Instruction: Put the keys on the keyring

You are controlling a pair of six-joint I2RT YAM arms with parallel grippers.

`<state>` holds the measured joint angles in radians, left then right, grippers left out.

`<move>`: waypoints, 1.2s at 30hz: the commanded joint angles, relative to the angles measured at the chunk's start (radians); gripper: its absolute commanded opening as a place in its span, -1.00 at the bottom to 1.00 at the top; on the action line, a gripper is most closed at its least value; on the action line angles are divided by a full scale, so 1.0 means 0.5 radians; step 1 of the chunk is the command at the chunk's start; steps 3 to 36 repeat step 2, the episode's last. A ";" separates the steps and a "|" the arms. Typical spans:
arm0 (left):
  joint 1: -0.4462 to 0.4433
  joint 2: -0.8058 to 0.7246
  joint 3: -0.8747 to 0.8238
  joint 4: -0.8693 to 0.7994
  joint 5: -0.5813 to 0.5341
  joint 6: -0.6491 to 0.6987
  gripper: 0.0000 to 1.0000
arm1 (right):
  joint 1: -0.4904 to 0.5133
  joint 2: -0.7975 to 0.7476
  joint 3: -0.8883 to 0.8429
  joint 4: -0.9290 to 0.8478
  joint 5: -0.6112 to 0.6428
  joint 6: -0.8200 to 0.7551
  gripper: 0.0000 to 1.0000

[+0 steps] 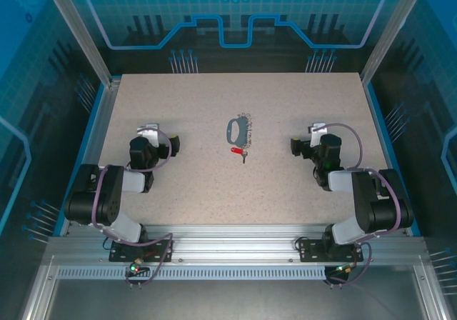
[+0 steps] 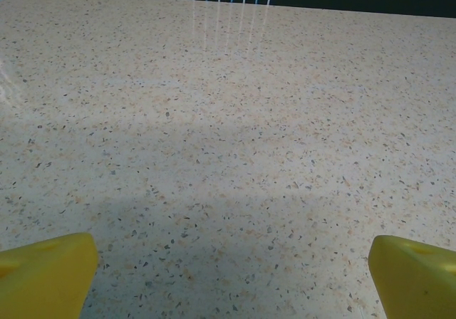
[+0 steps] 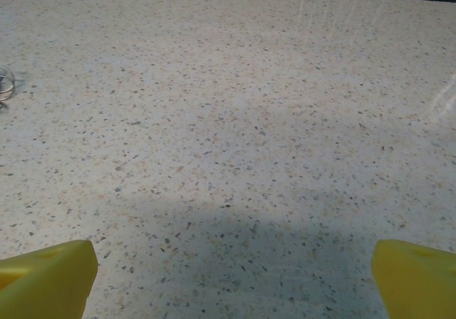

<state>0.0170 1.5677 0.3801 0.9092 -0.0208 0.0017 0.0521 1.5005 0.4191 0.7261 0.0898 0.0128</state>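
A dark grey oval keyring [image 1: 238,128] with a row of small silver wire rings along its right edge lies at the table's middle. Just below it lies a key [image 1: 238,151] with a red tag and a short blade. My left gripper [image 1: 151,132] rests low at the left, well apart from both, open, its yellow fingertips [image 2: 44,276] wide apart over bare table. My right gripper [image 1: 314,130] rests at the right, open too, yellow fingertips [image 3: 417,280] spread with nothing between them. A silver wire ring [image 3: 5,82] shows at the left edge of the right wrist view.
The speckled beige table [image 1: 235,198] is ringed by blue-lit enclosure walls and aluminium posts. An aluminium rail [image 1: 235,252] runs along the near edge, carrying both arm bases.
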 commanded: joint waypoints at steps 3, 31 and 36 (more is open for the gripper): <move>-0.003 -0.037 0.016 -0.008 0.026 -0.009 0.98 | 0.007 0.015 0.036 0.039 -0.089 -0.044 1.00; -0.003 -0.037 0.016 -0.008 0.026 -0.009 0.98 | 0.007 0.015 0.036 0.039 -0.089 -0.044 1.00; -0.003 -0.037 0.016 -0.008 0.026 -0.009 0.98 | 0.007 0.015 0.036 0.039 -0.089 -0.044 1.00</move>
